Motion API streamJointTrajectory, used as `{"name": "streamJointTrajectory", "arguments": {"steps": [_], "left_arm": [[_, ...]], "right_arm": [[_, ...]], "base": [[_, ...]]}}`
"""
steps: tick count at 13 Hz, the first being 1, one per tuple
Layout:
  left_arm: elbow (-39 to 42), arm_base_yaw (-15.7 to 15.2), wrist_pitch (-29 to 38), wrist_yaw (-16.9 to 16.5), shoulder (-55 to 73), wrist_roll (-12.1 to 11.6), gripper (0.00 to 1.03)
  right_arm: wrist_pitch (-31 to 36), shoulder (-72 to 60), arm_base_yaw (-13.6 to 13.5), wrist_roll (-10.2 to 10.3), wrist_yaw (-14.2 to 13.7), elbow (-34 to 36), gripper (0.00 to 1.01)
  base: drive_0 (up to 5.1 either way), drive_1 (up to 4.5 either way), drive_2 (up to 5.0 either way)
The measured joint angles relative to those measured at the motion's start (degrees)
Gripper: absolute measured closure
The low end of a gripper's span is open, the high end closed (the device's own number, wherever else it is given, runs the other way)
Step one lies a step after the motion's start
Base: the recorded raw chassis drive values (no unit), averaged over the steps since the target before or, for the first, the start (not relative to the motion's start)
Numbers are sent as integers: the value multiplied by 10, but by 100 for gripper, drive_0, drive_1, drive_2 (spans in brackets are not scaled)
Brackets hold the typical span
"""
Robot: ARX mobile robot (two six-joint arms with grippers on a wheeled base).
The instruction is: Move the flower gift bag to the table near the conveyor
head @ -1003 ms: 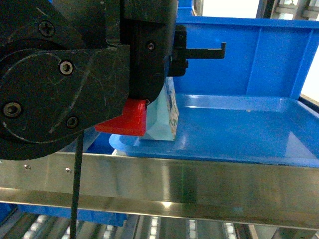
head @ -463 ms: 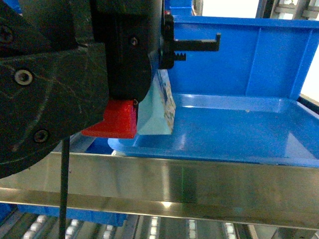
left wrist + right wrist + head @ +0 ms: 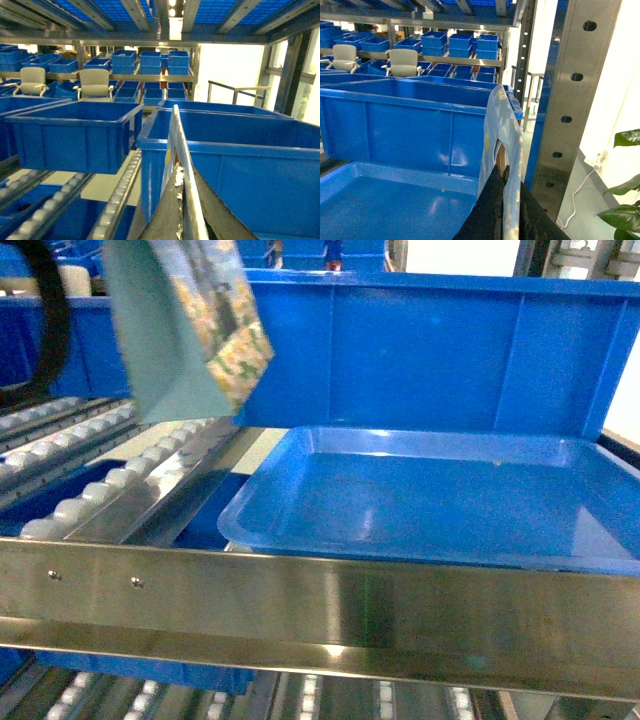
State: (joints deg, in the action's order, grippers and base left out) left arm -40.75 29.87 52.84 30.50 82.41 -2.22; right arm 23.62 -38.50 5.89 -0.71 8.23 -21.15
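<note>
Left gripper (image 3: 184, 212) closed on a thin white bag edge (image 3: 176, 150), seen edge-on in the left wrist view. Right gripper (image 3: 506, 210) likewise clamps a pale plastic bag (image 3: 501, 130). In the head view neither gripper shows; the flower bag (image 3: 185, 325) hangs top left, off the surface, above the conveyor (image 3: 110, 475) rollers. Blue tray (image 3: 440, 495) sits right of it, blue bin (image 3: 420, 350) behind. Steel rail (image 3: 320, 605) crosses the front.

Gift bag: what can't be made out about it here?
Head view: gift bag, top cut off by upper edge; holder unseen.
Left wrist: left pincer holds it edge-on, print hidden.
Right wrist: right pincer grips a pale bag, bottom cut off.
Table: in no view.
</note>
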Motion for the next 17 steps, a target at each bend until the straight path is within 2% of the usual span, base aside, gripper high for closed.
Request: {"name": "streamJointTrajectory", "arguments": {"steps": [3,6,17], "left_arm": [[109,-32,14,-9,-141,-39,101],[126,-35,12,-16,-164,-52,101],[126,-36,12,-14,-164,-54,101]], "right_arm": [[0,0,0,0,0,0,99],[1,1,1,-2,-4,0,99],[0,0,0,-2,-3,0,99]], "base": [[-164,84,84],[-478,266,266],[-492,244,244]]}}
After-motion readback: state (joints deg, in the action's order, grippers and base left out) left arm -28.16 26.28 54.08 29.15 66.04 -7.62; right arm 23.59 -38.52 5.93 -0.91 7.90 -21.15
